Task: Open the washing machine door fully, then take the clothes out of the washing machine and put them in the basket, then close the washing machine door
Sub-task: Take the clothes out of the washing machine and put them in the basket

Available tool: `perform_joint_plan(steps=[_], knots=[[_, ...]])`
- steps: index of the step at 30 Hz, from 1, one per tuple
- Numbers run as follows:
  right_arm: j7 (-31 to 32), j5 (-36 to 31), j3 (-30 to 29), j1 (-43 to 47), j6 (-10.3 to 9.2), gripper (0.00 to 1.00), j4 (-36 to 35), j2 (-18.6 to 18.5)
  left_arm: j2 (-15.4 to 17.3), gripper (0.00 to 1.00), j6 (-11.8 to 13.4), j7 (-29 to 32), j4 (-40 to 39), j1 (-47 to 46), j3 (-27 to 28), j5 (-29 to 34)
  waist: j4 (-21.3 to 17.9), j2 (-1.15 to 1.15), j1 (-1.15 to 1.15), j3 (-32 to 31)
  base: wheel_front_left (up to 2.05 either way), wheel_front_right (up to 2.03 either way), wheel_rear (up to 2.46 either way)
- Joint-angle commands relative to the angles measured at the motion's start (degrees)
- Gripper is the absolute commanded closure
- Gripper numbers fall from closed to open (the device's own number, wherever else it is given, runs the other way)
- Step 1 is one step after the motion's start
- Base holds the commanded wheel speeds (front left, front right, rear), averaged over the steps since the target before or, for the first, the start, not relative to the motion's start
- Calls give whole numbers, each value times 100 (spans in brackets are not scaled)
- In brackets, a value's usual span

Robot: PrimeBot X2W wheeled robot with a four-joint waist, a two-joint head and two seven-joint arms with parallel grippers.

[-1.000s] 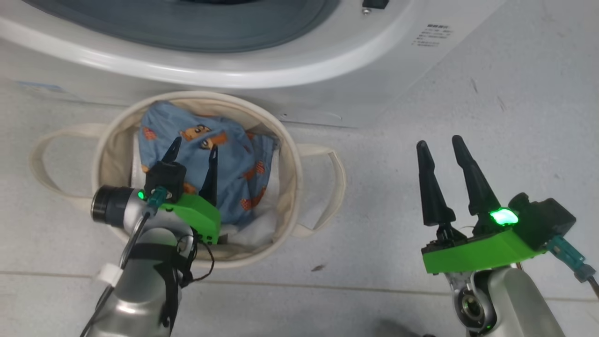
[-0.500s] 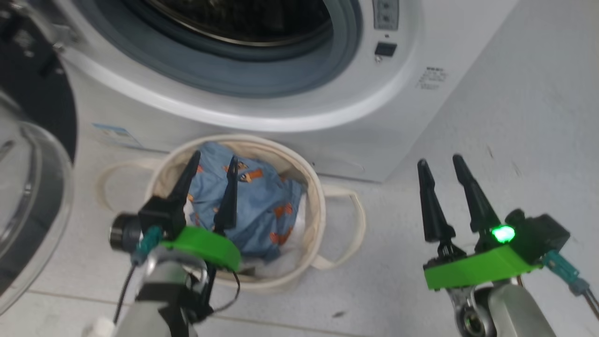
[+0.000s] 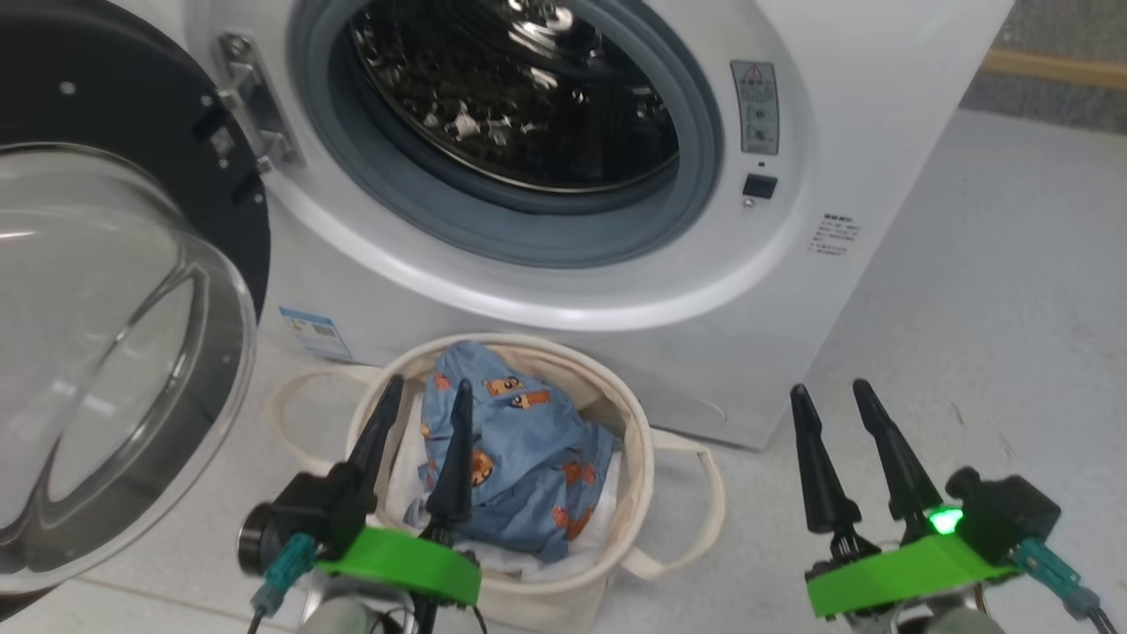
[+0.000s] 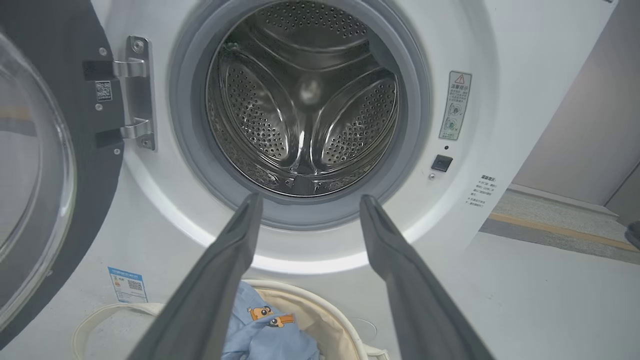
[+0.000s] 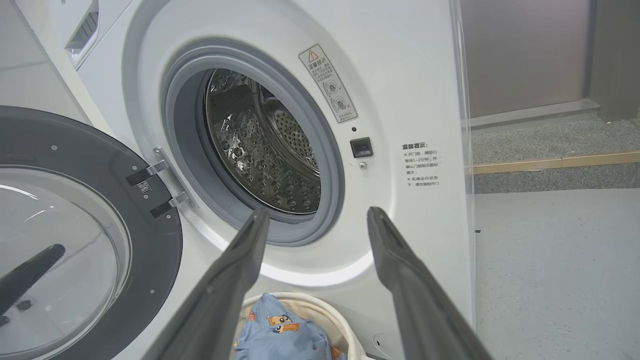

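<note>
The machine (image 3: 845,132) stands with its door (image 3: 106,335) swung wide open at the left. The basket (image 3: 647,458) sits on the floor (image 3: 1012,308) just in front, with the clothes (image 3: 519,458) heaped inside. The left end effector (image 3: 429,384) hangs over the basket, spread wide and holding nothing. The right end effector (image 3: 828,387), equally wide and empty, is off to the basket's right.

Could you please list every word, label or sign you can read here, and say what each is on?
"温馨提示", under a red triangle: warning sticker on the washing machine, right of the opening; smaller print unreadable.
"温馨提示": heading of the printed note further right; lines below too small.
Blurred: the blue sticker low on the front, with a code square.
No words: the code sticker on the door.
</note>
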Motion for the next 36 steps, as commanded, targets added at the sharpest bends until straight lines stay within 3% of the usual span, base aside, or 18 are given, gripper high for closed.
perform_joint_plan(steps=[1, 9, 15, 36], knots=[[-70, 51, 90, -6, 43, 0, -151, -22, 46, 0, 55, -27, -248, -42, 200, -65, 56, 0, 0, -109, 0, 0, 0], [-70, 213, -97, 335, 43, 0, -136, -22, 46, 0, 361, -27, -364, 477, 522, -50, 35, 0, 0, -347, 0, 0, 0], [-70, 151, -296, 475, 43, 0, -99, -22, 46, 0, 450, -27, -143, 660, 557, 31, -12, 0, 0, -485, 0, 0, 0], [-70, 14, -483, 535, 43, 0, 47, -22, 46, 0, 396, -27, 17, 736, 455, -90, -169, 0, 0, -656, 0, 0, 0]])
